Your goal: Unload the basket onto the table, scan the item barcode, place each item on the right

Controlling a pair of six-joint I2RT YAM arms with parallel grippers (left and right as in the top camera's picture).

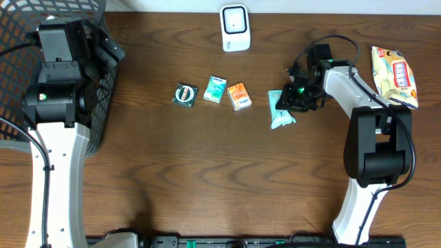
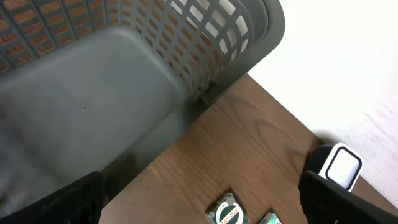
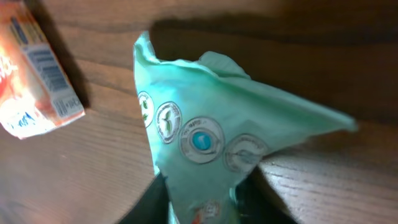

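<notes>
Right gripper [image 1: 294, 97] pinches the pouch [image 3: 205, 143] by its end, probably to lift it toward the scanner [image 1: 235, 27]; left gripper [image 2: 199, 205] hangs, fingers spread.

Table [image 1: 207, 172] -- basket [image 1: 103, 103] at the far left edge. Barcode scanner [image 1: 235, 27] at back centre. In front of it a row, left to right: first packet [image 1: 185, 95], second packet [image 1: 215, 89], third packet [image 1: 239, 96], then the pouch [image 1: 280, 110], a little nearer the front. Snack bag [image 1: 394, 74] far right -- well apart from the row.
</notes>
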